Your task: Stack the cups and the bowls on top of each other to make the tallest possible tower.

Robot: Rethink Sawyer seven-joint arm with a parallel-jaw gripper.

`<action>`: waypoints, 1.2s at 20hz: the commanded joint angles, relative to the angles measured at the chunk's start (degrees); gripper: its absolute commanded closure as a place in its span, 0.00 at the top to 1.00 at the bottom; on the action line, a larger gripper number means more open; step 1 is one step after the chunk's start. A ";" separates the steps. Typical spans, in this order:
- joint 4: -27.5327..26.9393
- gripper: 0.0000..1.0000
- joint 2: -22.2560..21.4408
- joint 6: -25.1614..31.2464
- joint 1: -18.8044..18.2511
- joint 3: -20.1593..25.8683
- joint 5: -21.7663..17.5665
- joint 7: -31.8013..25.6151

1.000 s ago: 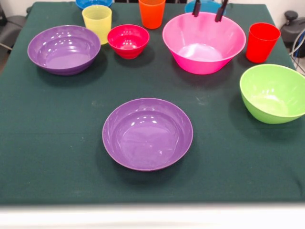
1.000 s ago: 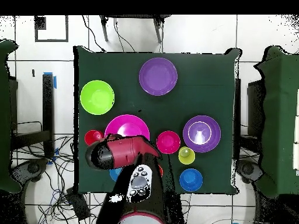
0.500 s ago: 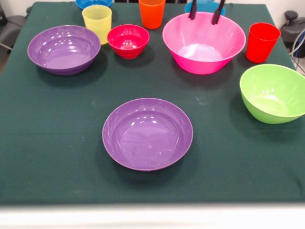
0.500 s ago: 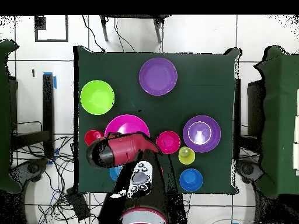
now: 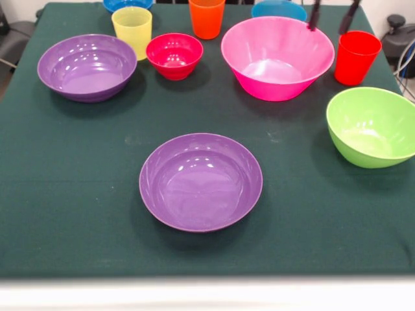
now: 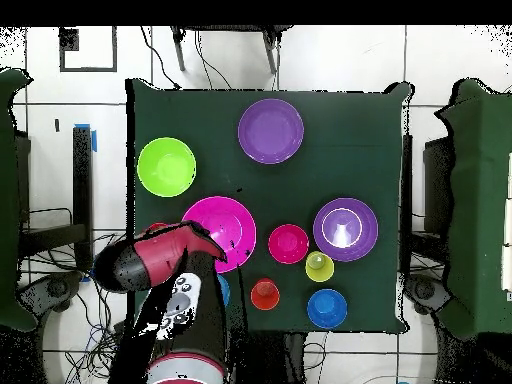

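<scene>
My gripper (image 5: pixel 332 14) hangs open and empty at the table's far side, its fingertips (image 5: pixel 314 13) between the big pink bowl (image 5: pixel 277 57) and the red cup (image 5: pixel 356 57). One purple bowl (image 5: pixel 201 181) sits mid-table and another (image 5: pixel 87 67) at far left. Beside that one stand the yellow cup (image 5: pixel 132 29), the small crimson bowl (image 5: pixel 174 55) and the orange cup (image 5: pixel 207 16). The lime green bowl (image 5: pixel 372 126) is at the right. A dark blue bowl (image 5: pixel 128 4) and a light blue bowl (image 5: pixel 279 9) line the far edge. Every piece stands alone; no tower is in view.
From above, the red arm (image 6: pixel 150 260) reaches over the table's lower left corner and covers the red cup. The green tablecloth (image 5: pixel 78 194) is bare around the middle purple bowl. Chairs and cables surround the table.
The gripper has swung from above the pink bowl's far rim toward the red cup. From above, the arm has moved left and uncovered the orange cup.
</scene>
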 commanded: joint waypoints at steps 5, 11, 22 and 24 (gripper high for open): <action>-5.39 1.00 5.15 6.20 3.69 4.19 3.92 4.82; -7.04 1.00 10.66 0.60 5.76 1.44 2.49 6.05; -10.76 1.00 17.65 -5.56 8.11 -1.16 3.28 7.94; -10.86 1.00 18.06 -5.88 8.43 -1.35 3.65 8.04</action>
